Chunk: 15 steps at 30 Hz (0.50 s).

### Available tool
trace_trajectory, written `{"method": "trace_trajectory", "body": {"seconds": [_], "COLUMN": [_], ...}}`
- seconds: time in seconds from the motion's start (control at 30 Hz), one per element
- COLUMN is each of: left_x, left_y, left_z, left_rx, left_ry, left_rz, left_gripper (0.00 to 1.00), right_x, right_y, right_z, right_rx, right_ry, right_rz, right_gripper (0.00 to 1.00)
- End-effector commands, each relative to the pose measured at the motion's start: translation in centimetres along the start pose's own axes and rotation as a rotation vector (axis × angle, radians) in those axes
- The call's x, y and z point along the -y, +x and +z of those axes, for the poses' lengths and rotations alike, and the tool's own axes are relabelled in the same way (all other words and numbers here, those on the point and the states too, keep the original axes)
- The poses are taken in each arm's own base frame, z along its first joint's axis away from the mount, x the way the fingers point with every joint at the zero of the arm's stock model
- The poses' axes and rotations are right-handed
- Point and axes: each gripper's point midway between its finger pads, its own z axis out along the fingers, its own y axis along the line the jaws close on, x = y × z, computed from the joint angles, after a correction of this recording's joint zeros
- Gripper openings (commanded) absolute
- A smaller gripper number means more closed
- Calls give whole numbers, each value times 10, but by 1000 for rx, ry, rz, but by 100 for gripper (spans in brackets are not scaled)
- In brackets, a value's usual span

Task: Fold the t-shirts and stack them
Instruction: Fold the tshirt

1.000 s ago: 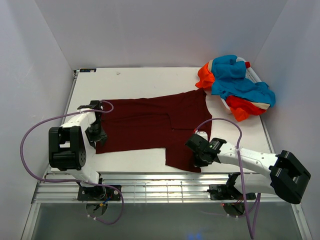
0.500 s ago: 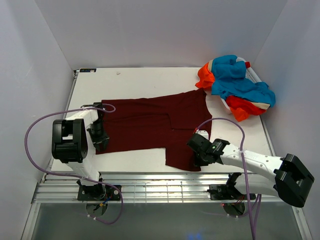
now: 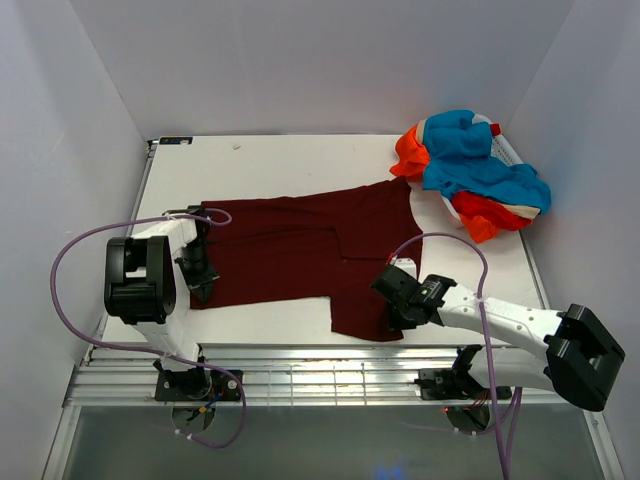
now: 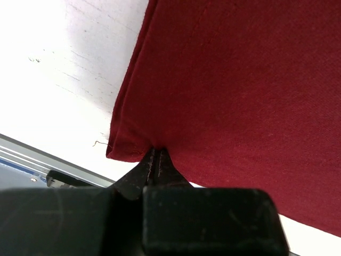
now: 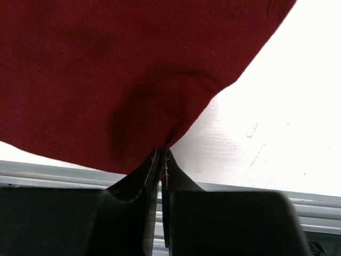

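Note:
A dark maroon t-shirt [image 3: 300,250] lies spread flat across the middle of the white table. At its near left corner my left gripper [image 3: 200,285] is shut on the hem; the wrist view shows the jaws pinching the maroon t-shirt [image 4: 234,90] edge, left gripper [image 4: 155,152]. My right gripper [image 3: 395,312] is shut on the shirt's near right flap, where the maroon t-shirt [image 5: 122,74] puckers at the jaw tips, right gripper [image 5: 163,152]. A crumpled heap of orange-red and turquoise t-shirts [image 3: 470,172] sits at the far right corner.
White walls [image 3: 330,60] close in the table on three sides. A metal rail [image 3: 320,375] runs along the near edge by the arm bases. Purple cables [image 3: 70,270] loop beside both arms.
The left gripper has closed on the near left corner of the maroon shirt after settling onto it. The right gripper stays shut on the flap, shifted only slightly.

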Motion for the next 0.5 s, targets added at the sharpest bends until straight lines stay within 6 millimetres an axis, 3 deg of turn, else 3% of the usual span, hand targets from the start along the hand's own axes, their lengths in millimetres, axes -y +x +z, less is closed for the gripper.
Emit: {"method": "trace_trajectory", "body": {"seconds": [0.0, 0.23, 0.3, 0.47], "left_x": [0, 8, 12, 21], "left_y": [-7, -20, -31, -55], "left_z": [6, -10, -21, -38], "left_rx": [35, 102, 134, 181], "left_ry": [-11, 54, 78, 111], "left_rz": [-10, -16, -17, -9], "left_gripper": [0, 0, 0, 0], "right_x": [-5, -21, -26, -20], "right_y": [-22, -55, -74, -102], "right_z": [-8, -12, -17, -15], "right_rx": [52, 81, 112, 125], "right_ry": [25, 52, 58, 111], "right_rz": [-12, -62, -64, -87], "right_gripper": [8, 8, 8, 8]}}
